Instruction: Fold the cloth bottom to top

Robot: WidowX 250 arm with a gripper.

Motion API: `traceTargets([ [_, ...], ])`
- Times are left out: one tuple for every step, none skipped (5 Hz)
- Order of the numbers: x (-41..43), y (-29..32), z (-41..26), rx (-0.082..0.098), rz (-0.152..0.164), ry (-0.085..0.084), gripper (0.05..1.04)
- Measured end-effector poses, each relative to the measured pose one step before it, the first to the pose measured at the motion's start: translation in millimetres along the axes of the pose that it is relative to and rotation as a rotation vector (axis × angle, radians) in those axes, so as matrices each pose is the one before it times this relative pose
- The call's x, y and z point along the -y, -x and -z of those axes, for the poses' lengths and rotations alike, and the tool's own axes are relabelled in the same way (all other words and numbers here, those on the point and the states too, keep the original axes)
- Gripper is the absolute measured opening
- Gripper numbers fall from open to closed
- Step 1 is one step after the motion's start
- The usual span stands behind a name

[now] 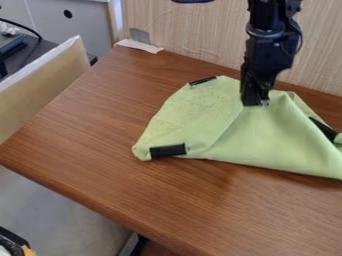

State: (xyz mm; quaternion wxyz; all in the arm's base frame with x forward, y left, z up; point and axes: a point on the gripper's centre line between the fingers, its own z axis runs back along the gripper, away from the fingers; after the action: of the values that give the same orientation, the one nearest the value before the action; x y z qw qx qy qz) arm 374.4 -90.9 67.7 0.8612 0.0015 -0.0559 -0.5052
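Nearest me on the tabletop (133,190), the green cloth (267,150) presents a long, fairly straight near edge, with a black patch (168,151) at its left end. Farther back, creases run up to the black pincer (255,102), whose tip is down at the cloth's far part; I can't tell whether it is apart, together or clamped. I take this for the laying-down of the bottom-to-top fold, nearly done but uneven. Next, I'd settle the layer flat at the far side, let go if anything is held, and lift straight up so the fabric isn't dragged.

There is bare wood between the cloth and the tabletop's near edge, and more to its left. Behind, past a black strip (202,80), the wall (174,30) stands close, leaving little room to push farther back.
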Motion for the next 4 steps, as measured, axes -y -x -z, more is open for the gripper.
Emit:
traceTargets([
  [-24.09,-10.04,22.33,-0.0337,-0.0002,0.031,0.057],
  [-20.91,0.9,15.95,-0.0087,-0.016,0.0056,0.056],
  [-11.49,11.08,17.08,-0.0328,-0.0187,0.016,0.056],
  [-0.88,1.96,9.28,-0.0086,0.016,0.0243,0.078],
])
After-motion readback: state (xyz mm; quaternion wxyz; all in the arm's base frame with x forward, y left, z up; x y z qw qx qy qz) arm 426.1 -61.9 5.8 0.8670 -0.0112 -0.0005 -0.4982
